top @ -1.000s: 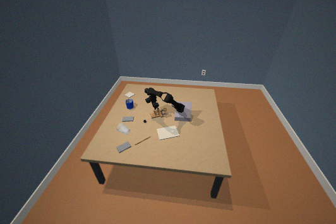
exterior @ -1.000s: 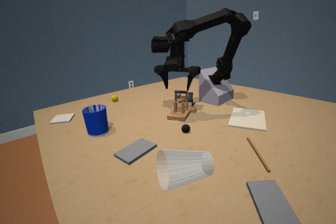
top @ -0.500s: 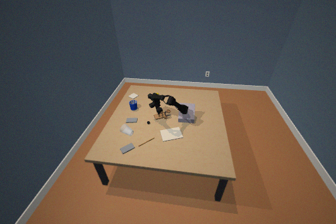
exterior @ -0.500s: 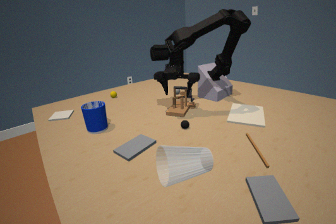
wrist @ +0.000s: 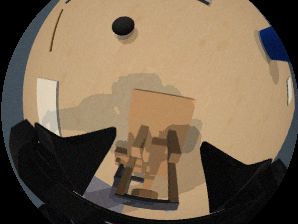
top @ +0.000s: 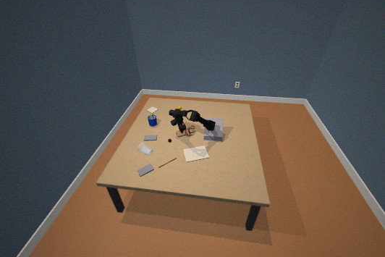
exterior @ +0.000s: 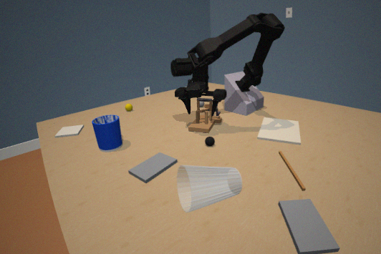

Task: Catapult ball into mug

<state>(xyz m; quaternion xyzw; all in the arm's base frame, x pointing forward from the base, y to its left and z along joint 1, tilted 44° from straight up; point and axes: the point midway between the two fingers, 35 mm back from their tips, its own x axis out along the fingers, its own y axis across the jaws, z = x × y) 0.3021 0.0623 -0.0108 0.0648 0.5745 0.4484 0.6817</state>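
Observation:
The wooden catapult (top: 179, 134) (exterior: 200, 125) (wrist: 162, 111) stands on the table, its dark crossbar above the base. My gripper (exterior: 202, 112) (wrist: 160, 140) is open and empty, pointing down with one finger on each side of the catapult's uprights. The blue mug (top: 152, 121) (exterior: 108, 134) (wrist: 276, 46) stands upright away from the catapult. A pale grey ball (exterior: 201, 104) shows partly behind the catapult's frame. A black ball (top: 169, 140) (exterior: 210, 141) (wrist: 123, 25) lies in front of the base, and a yellow ball (top: 179, 107) (exterior: 129, 107) lies farther back.
A clear cup (top: 145, 149) (exterior: 209, 187) lies on its side. Two grey slabs (top: 150, 137) (exterior: 153, 167), a thin stick (top: 167, 163) (exterior: 291, 170) and two white pads (top: 191, 156) (exterior: 272, 133) lie around. A pale purple block (top: 213, 135) (exterior: 234, 101) stands by the arm's lower end.

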